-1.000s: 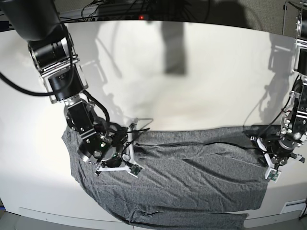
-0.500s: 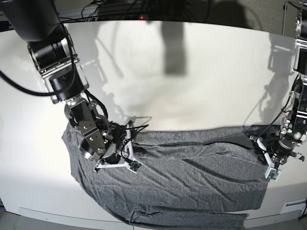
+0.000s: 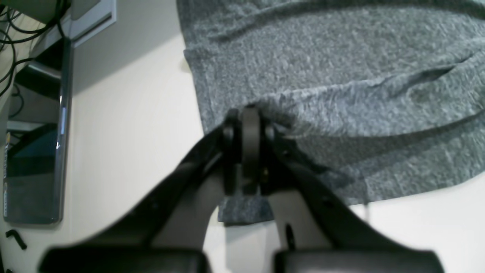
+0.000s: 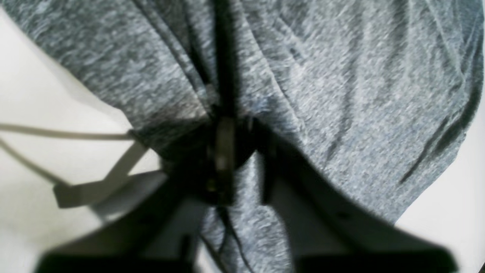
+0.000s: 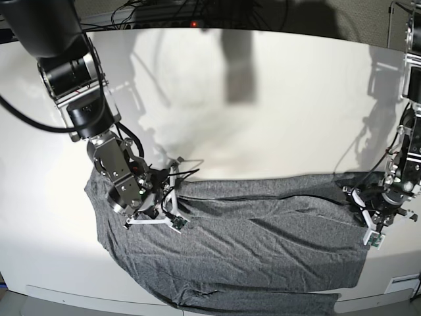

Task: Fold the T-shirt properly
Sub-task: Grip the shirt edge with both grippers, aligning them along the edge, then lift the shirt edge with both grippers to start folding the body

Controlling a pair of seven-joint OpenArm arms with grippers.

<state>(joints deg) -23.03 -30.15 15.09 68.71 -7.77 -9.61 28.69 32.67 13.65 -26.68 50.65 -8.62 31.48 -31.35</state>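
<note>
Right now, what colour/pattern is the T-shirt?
Heather grey, plain with no print: the T-shirt shows best in the left wrist view.

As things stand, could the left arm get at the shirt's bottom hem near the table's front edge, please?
Probably not yet: the left pincer is shut on the T-shirt at its far corner, so it would have to let go first. Otherwise nothing stands in the way.

A broad white table (image 5: 263, 99) filled the room's middle, lit hard, with long dark shadows thrown across its far half. Behind its back edge, a tangle of black cables (image 5: 164, 13) and one small red light (image 5: 193, 24) showed against the darkness.
</note>
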